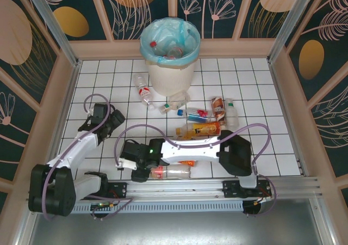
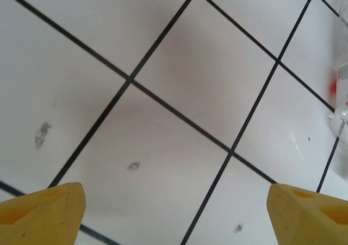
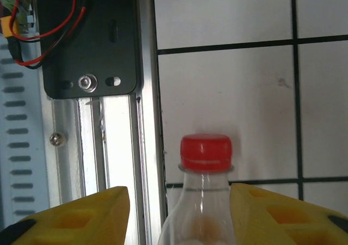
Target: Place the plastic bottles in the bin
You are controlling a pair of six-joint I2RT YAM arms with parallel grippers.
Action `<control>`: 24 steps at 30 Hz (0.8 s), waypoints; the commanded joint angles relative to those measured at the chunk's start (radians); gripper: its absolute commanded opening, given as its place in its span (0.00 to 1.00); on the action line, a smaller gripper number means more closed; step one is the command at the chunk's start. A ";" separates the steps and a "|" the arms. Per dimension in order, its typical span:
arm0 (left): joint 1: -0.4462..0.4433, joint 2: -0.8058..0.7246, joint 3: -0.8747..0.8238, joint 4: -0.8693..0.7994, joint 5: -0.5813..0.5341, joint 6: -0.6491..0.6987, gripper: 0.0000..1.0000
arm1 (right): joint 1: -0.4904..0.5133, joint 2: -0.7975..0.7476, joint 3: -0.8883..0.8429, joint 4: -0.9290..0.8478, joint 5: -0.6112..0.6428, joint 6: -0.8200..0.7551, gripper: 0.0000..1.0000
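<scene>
Red-capped bottle is lying on the tabletop beside the near rail, well apart from the bin, between the right end effector's part-open, unclamped fingers, risking rolling free if they close off-centre, while the left end effector is hovering wide open and empty.

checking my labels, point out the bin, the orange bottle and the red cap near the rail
bin (image 1: 169,77): top view, on its off-white wall
orange bottle (image 1: 202,129): top view, middle of its body
red cap (image 3: 205,152): right wrist view, side of the cap
</scene>
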 commanded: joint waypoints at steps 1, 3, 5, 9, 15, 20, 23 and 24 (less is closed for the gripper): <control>0.029 0.034 0.054 0.037 0.051 0.082 0.87 | 0.010 0.048 0.062 -0.039 0.042 -0.048 0.53; 0.032 0.052 0.076 0.021 0.052 0.102 0.87 | 0.010 0.074 0.086 -0.059 0.068 -0.061 0.53; 0.034 0.055 0.087 0.017 0.054 0.113 0.87 | 0.009 0.091 0.105 -0.071 0.087 -0.070 0.54; 0.032 0.039 0.081 0.021 0.071 0.117 0.87 | 0.009 0.131 0.135 -0.093 0.091 -0.084 0.54; 0.033 0.016 0.076 0.013 0.096 0.132 0.87 | 0.010 0.168 0.140 -0.100 0.084 -0.080 0.54; 0.033 0.002 0.082 0.005 0.101 0.140 0.87 | 0.005 0.192 0.158 -0.107 0.092 -0.079 0.50; 0.033 -0.003 0.088 0.005 0.109 0.143 0.86 | 0.000 0.199 0.171 -0.112 0.092 -0.073 0.45; 0.033 -0.003 0.090 0.003 0.110 0.144 0.86 | -0.002 0.198 0.172 -0.112 0.092 -0.073 0.44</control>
